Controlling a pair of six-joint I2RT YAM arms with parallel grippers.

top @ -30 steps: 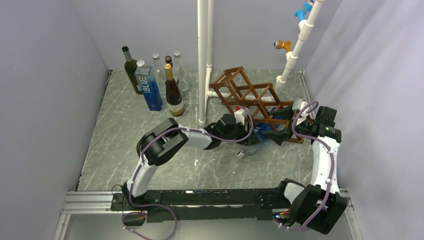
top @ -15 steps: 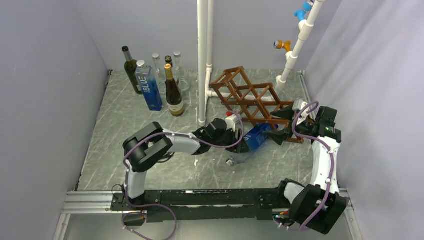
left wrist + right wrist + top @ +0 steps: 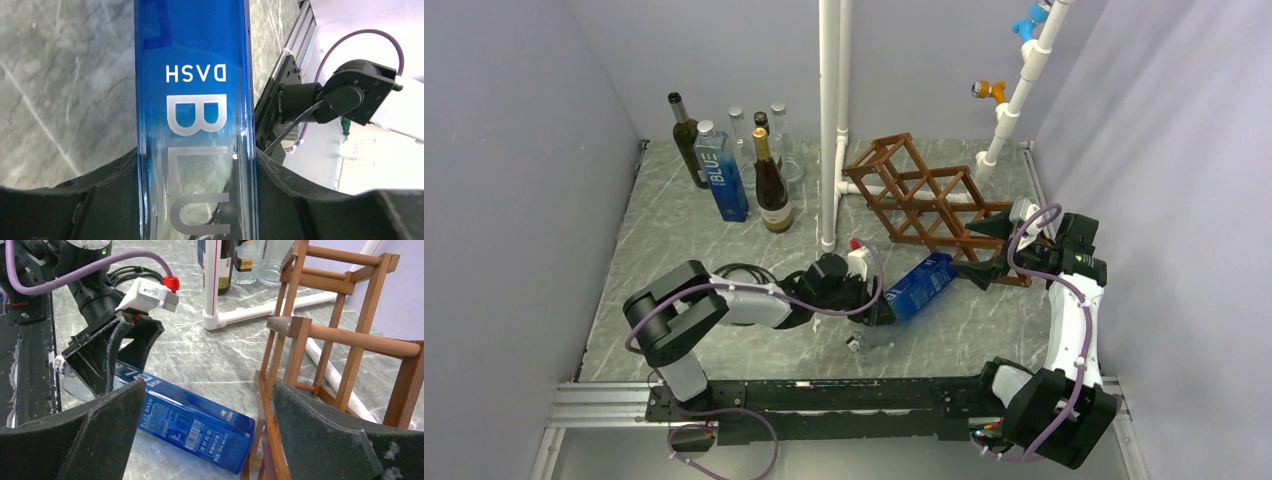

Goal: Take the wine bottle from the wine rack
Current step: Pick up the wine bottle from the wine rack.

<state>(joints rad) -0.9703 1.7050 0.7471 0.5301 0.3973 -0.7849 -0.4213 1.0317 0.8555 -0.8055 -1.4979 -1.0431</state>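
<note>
The wine bottle [image 3: 919, 285] is a square blue glass bottle marked "BLUE DASH". It lies slanted low over the table, its base just beside the near end of the brown wooden wine rack [image 3: 924, 195] and its cap toward the near edge. My left gripper [image 3: 876, 305] is shut on its clear upper part; the left wrist view shows the bottle [image 3: 195, 100] between both fingers of that gripper [image 3: 196, 165]. My right gripper [image 3: 980, 250] is open, its fingers astride the rack's near right end. The right wrist view shows this gripper [image 3: 207, 390], the bottle [image 3: 195, 422] and the rack [image 3: 300, 335].
Several bottles stand at the back left: a dark green one [image 3: 686, 140], a blue one [image 3: 721, 175], a gold-capped wine bottle [image 3: 771, 185]. A white pipe post [image 3: 829, 120] stands left of the rack. A slanted white pipe [image 3: 1014, 100] rises at the back right.
My left gripper has drawn the blue bottle left and toward the near edge, out of the rack's cell. The right arm and the rack have stayed put.
</note>
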